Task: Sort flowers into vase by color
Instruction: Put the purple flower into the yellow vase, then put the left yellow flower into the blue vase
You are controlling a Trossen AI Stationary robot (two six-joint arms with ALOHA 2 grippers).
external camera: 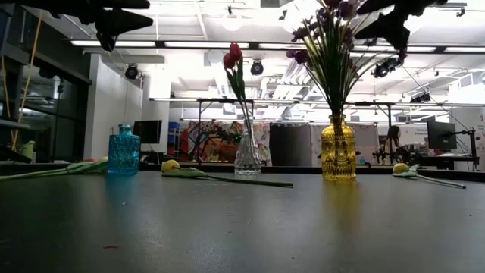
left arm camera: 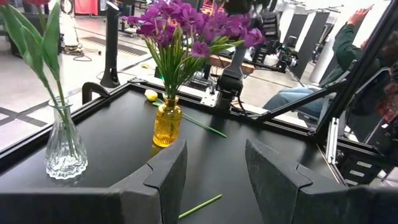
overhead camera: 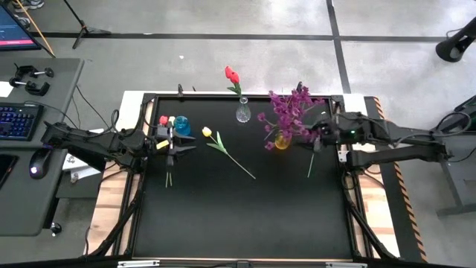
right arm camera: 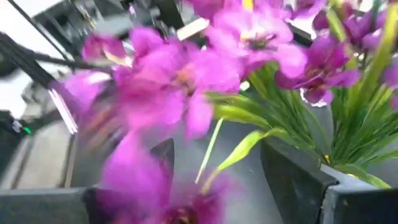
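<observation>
A yellow vase [overhead camera: 282,141] holds bushy purple flowers [overhead camera: 291,110]. A clear vase [overhead camera: 243,112] holds two red tulips [overhead camera: 233,75]. A blue vase [external camera: 123,151] stands with nothing in it. One yellow tulip [overhead camera: 207,132] lies mid-table and another [external camera: 400,168] lies at the right. More flowers [overhead camera: 165,120] lie left of the blue vase. My left gripper [overhead camera: 186,146] hovers open by the blue vase, nothing between its fingers [left arm camera: 214,149]. My right gripper [overhead camera: 314,139] is open, raised beside the purple flowers, whose blossoms [right arm camera: 180,81] crowd its view. My right gripper stands level with the purple blossoms [right arm camera: 155,180], which fill the space in front of its fingers. I cannot tell whether the fingers touch any blossom or leaf. Nothing is pinched between them.
A raised black frame [overhead camera: 149,97] edges the table. The near half of the black tabletop [overhead camera: 245,216] holds no objects. A desk with a keyboard [overhead camera: 16,120] and a mouse [overhead camera: 36,160] stands left of the table. A person [left arm camera: 348,50] sits beyond the right side.
</observation>
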